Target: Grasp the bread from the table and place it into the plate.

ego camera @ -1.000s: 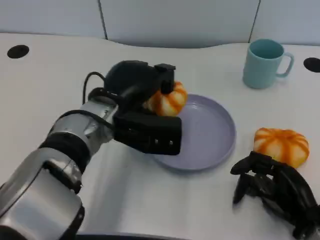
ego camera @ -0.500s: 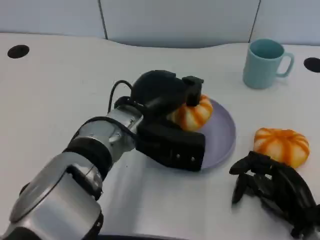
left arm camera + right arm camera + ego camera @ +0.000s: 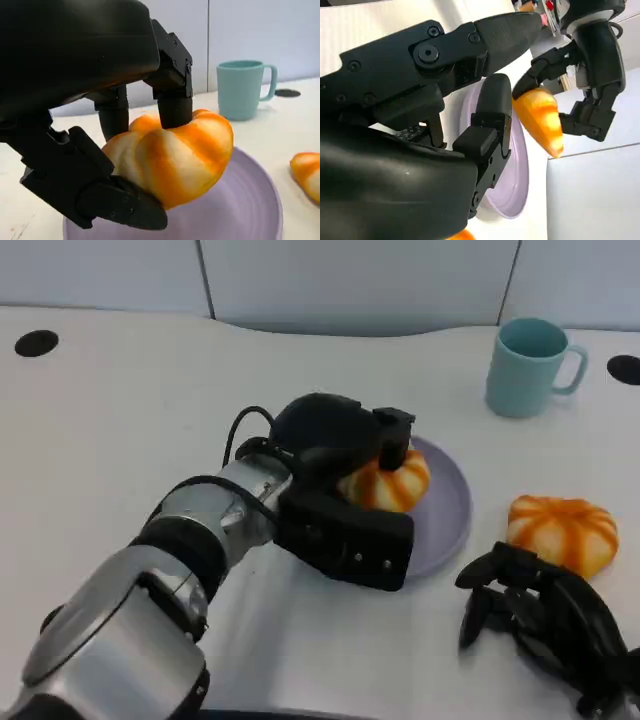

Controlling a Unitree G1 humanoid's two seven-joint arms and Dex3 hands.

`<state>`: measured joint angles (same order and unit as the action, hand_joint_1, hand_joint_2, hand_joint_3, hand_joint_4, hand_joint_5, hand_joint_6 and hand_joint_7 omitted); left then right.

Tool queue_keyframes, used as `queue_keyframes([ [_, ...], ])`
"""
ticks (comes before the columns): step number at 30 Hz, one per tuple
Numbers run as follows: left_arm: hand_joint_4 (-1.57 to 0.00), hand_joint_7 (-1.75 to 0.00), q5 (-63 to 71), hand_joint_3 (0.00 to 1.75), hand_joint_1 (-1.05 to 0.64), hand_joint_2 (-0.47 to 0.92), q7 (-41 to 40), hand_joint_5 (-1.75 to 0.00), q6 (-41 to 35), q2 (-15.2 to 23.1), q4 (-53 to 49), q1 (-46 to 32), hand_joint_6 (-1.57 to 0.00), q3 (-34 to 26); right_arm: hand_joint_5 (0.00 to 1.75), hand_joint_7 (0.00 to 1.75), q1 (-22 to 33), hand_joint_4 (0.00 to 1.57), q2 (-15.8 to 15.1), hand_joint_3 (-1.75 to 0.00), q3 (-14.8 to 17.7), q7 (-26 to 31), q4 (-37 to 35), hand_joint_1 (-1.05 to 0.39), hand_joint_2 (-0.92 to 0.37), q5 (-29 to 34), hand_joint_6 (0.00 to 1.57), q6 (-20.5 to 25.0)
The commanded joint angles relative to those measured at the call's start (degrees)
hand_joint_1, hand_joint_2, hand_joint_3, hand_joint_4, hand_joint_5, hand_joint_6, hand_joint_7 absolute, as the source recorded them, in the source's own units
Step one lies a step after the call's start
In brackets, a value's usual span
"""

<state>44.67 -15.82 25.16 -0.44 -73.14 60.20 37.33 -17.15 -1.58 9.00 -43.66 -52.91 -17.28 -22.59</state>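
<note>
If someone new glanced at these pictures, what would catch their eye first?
Probably the orange-striped bread gripped by the black left hand above the lilac plate at the table's centre. Next, a second bread lies right of the plate beside the right hand, with a teal mug behind.

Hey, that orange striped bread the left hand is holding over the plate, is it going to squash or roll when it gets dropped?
The bread looks soft and light, so the left hand may dent it. Its domed, lobed shape could rock slightly, but the plate rim should probably stop it.
</note>
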Motion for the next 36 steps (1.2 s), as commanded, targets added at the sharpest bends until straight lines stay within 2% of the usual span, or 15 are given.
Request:
queue_keyframes([
  [1,-0.26,-1.01,-0.88,0.08,-0.80,0.92,3.97,-1.25,0.81,0.74,0.01,1.46,-0.31,-0.49,1.64,1.05,1.85,0.63,-0.13,-0.07,-0.18,0.52,-0.93,-0.57,-0.92,0.63,0.73,1.97],
  [3,-0.19,-0.80,-0.88,0.09,-0.85,0.92,4.57,-1.09,1.09,0.82,0.10,1.50,-0.30,-0.49,1.64,1.05,1.76,0.63,-0.14,-0.08,-0.14,0.39,-1.04,-0.57,-0.92,0.53,0.73,2.17],
  [5,-0.08,-0.59,-0.86,0.11,-0.90,0.92,4.99,-1.01,1.33,0.90,0.16,1.55,-0.29,-0.54,1.64,1.06,1.68,0.62,-0.16,-0.08,-0.12,0.48,-1.03,-0.56,-0.92,0.48,0.72,2.67],
  [8,-0.01,-0.50,-0.70,0.16,-0.95,0.92,4.98,-0.90,1.70,1.13,0.34,1.54,-0.23,-0.56,1.64,1.06,1.86,0.62,-0.19,-0.08,-0.44,1.25,-0.70,-0.57,-0.92,1.11,0.72,2.12],
  [11,0.00,-0.52,-0.43,0.20,-0.97,0.92,4.53,-0.81,1.65,1.25,0.40,1.51,-0.17,-0.41,1.65,1.07,1.80,0.62,-0.12,-0.08,-0.32,0.86,-0.98,-0.57,-0.92,0.93,0.72,1.43],
  [15,0.00,-0.75,-0.63,0.20,-0.96,0.92,5.31,-0.77,1.10,1.17,0.27,1.57,-0.03,-0.56,1.65,1.07,1.57,0.61,-0.12,-0.09,-0.15,0.61,-1.79,-0.56,-0.92,0.90,0.72,0.61],
  [17,0.00,-0.80,-0.65,0.20,-0.95,0.92,5.34,-0.76,0.92,1.18,0.29,1.54,0.00,-0.60,1.65,1.07,1.47,0.61,-0.10,-0.09,-0.02,0.45,-2.01,-0.55,-0.92,0.68,0.71,0.75],
  [23,0.00,-0.79,-1.76,0.20,-0.94,0.92,4.60,-0.75,1.98,2.33,0.89,0.73,0.00,-1.94,1.66,1.07,1.40,0.61,-0.21,-0.09,0.15,0.25,-1.99,-0.55,-0.92,0.39,0.71,1.53],
  [29,0.00,-0.71,-8.05,0.23,-0.94,0.92,6.38,-0.72,6.24,4.80,2.68,-2.06,0.00,-7.69,1.65,1.07,1.09,0.61,-0.58,-0.11,0.07,0.80,-2.44,-0.57,-0.92,0.88,0.71,1.58],
  [36,0.00,-0.64,-19.94,0.24,-0.93,0.92,16.37,-0.69,13.85,7.34,4.58,-7.75,0.00,-16.60,1.63,1.07,0.99,0.60,-0.94,-0.11,-0.13,1.58,-2.53,-0.56,-0.92,1.54,0.72,1.41],
])
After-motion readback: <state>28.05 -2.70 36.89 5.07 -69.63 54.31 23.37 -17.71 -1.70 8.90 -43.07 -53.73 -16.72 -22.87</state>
